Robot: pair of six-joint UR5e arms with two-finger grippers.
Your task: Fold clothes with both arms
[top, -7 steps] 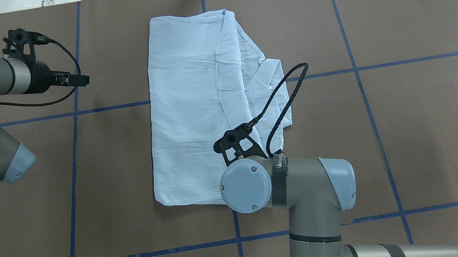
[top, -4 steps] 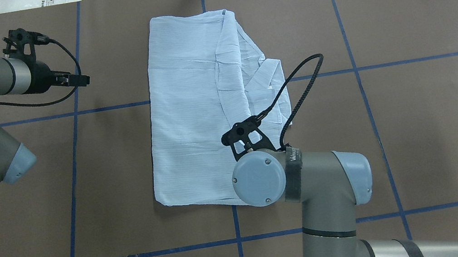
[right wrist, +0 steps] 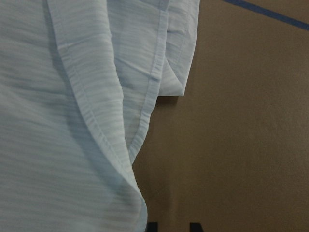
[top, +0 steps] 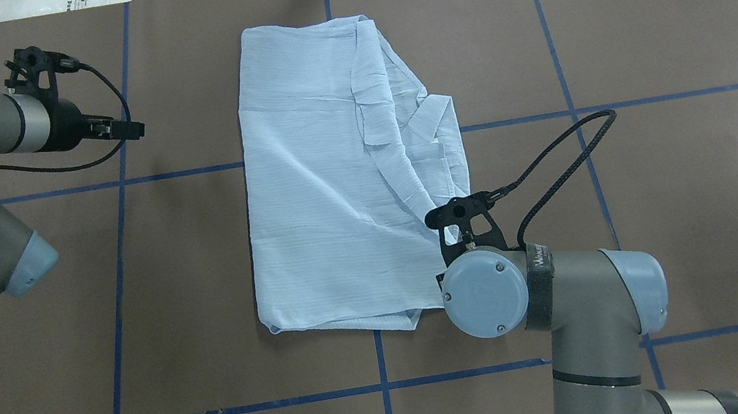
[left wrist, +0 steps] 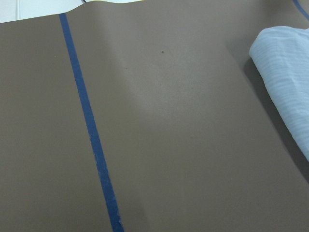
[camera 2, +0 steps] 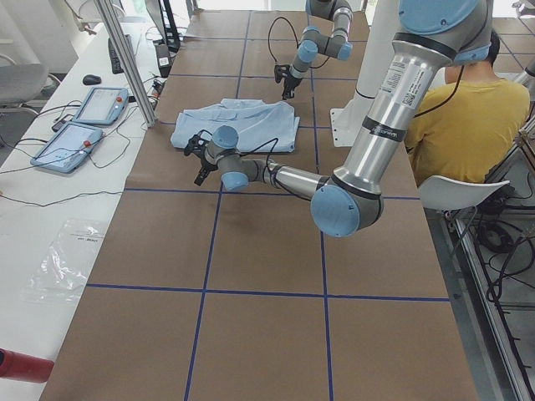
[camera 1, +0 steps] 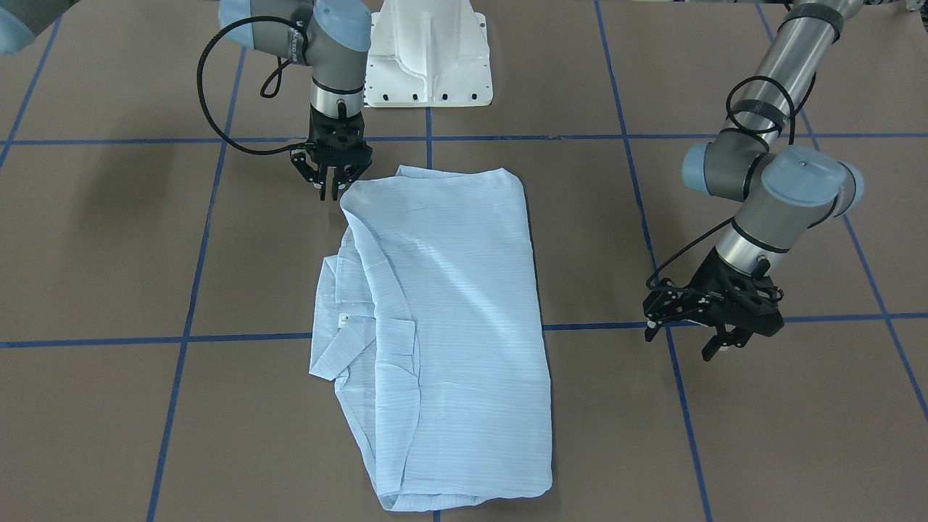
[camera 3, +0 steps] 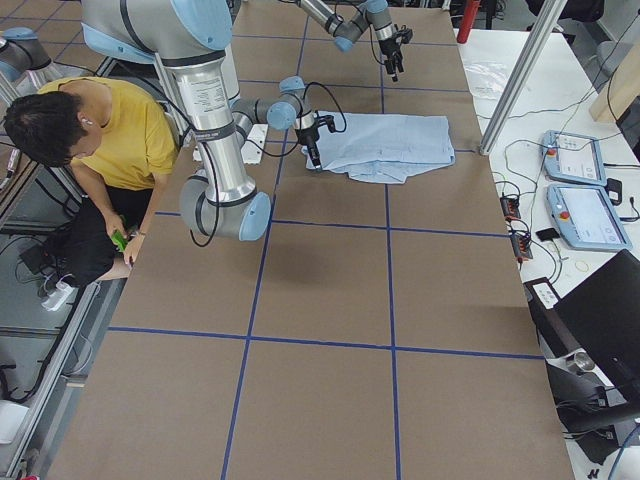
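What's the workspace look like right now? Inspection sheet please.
Surface: brown table with a blue tape grid.
Job's things: shirt lying folded lengthwise, collar toward the robot's right.
Clutter: nothing seen.
Grippers: left gripper open over bare table, apart from the shirt; right gripper open beside the shirt's near corner, holding nothing.
Cables: a black cable loops off each wrist.
Surroundings: person seated behind the robot; two tablets on a side bench.

Brown table [top: 712,219], blue tape grid [top: 119,276]; white side bench [camera 2: 33,209]; seated person [camera 2: 472,125].
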